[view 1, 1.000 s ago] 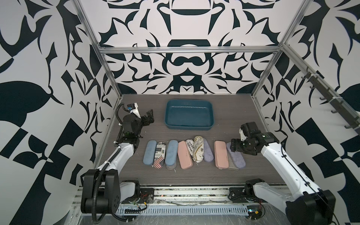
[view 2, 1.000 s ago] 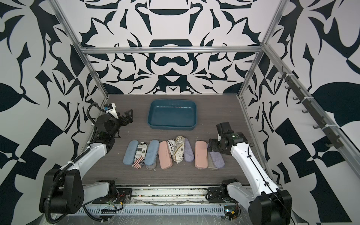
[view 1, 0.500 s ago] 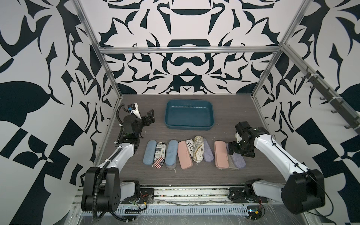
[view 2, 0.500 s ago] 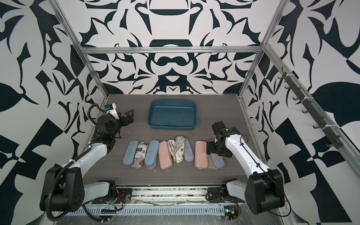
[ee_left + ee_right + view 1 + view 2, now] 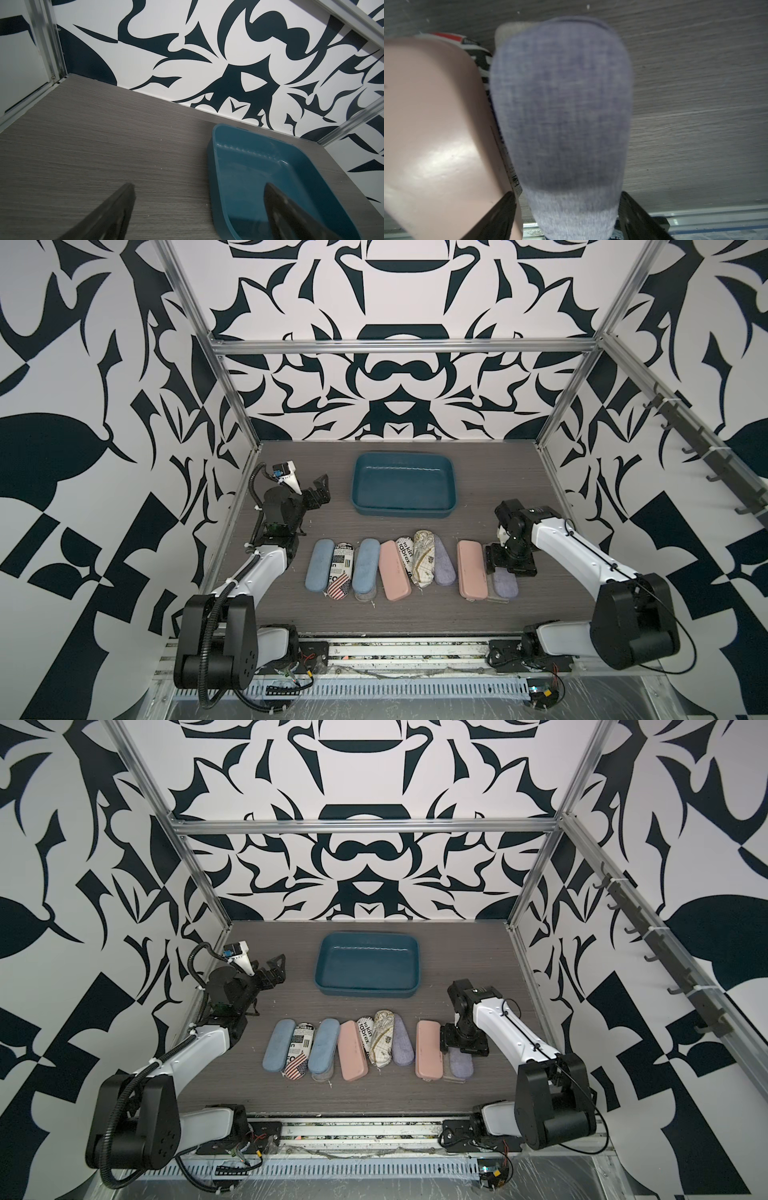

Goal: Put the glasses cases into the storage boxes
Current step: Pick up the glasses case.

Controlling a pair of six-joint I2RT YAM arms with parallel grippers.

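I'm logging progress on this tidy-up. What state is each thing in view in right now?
storage tray, empty, upright on the table
glasses cases, closed, lying in a row, some overlapping, none in the tray
end lavender case, closed, lying at the row's right-arm end
right end effector, open, fingers either side of the end lavender case
left end effector, open, empty, near the tray

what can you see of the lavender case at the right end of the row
The lavender case is an oblong with rounded ends, in a woven, felt-like fabric. It lies last in the row, partly on a pale grey case and beside a pink case. The right hand straddles its far end, open, a finger on either side; contact cannot be told.
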